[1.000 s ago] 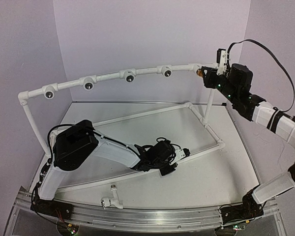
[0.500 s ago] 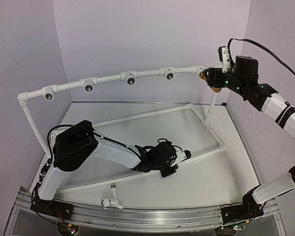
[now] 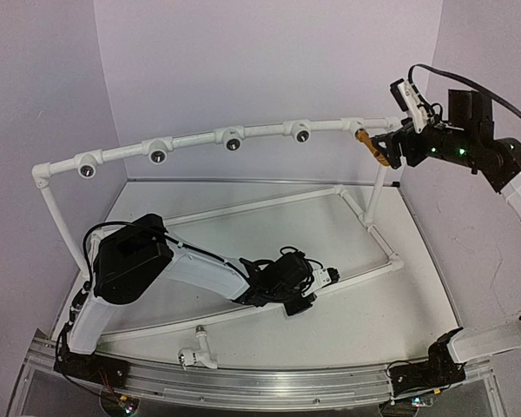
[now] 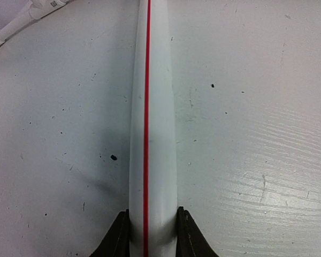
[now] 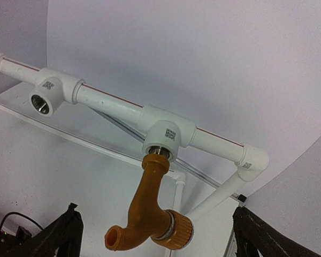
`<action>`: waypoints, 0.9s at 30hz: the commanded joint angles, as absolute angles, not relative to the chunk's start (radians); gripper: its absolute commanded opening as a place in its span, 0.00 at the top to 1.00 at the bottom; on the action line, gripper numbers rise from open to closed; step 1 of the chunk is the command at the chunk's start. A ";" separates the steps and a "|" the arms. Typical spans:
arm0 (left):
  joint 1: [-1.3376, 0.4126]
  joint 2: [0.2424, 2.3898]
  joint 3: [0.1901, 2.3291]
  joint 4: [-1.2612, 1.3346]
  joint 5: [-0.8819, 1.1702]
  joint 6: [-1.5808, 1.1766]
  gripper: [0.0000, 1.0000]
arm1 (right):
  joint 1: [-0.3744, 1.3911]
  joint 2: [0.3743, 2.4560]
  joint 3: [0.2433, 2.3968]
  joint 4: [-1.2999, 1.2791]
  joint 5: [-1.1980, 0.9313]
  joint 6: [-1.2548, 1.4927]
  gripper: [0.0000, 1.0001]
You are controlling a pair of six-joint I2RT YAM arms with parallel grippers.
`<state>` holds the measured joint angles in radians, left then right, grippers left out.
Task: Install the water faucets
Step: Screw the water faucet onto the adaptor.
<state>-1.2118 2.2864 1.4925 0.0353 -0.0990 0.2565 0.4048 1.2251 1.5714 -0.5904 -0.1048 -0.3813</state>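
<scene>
The yellow-orange faucet [image 3: 371, 146] [image 5: 150, 214] hangs from the rightmost socket [image 5: 168, 134] of the white pipe frame [image 3: 200, 136], its spout bent down and to the left. My right gripper [image 3: 389, 148] [image 5: 155, 210] is open, with a finger standing apart on each side of the faucet and touching nothing. The white faucet [image 3: 197, 352] lies on the table by the near edge. My left gripper [image 3: 311, 287] [image 4: 151, 235] is shut on the frame's low front pipe [image 4: 152, 107], a white tube with a red stripe.
Several dark sockets [image 3: 232, 136] along the top rail hold nothing. The frame's right post [image 3: 373, 191] stands just below my right gripper. Purple walls close in at the back and both sides. An aluminium rail [image 3: 260, 382] runs along the near table edge.
My right gripper has opened and drawn back to the right, leaving the yellow-orange faucet in its socket. The left arm has not moved.
</scene>
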 commanded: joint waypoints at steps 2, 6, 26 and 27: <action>-1.264 2.400 1.437 -0.278 0.058 0.302 1.00 | 0.462 1.196 1.510 -0.553 0.013 -0.568 0.02; -1.264 2.403 1.441 -0.281 0.056 0.303 1.00 | 0.587 1.232 1.446 -0.438 0.247 -0.733 0.03; -1.264 2.409 1.450 -0.287 0.052 0.299 1.00 | 0.669 1.343 1.221 0.259 0.708 -1.163 0.44; -1.263 2.410 1.451 -0.287 0.052 0.299 1.00 | 0.669 1.347 1.222 0.255 0.712 -1.161 0.47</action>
<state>-1.2121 2.2898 1.5085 0.0140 -0.0975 0.2531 0.6723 1.3362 1.2057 0.1532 0.6565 -1.1438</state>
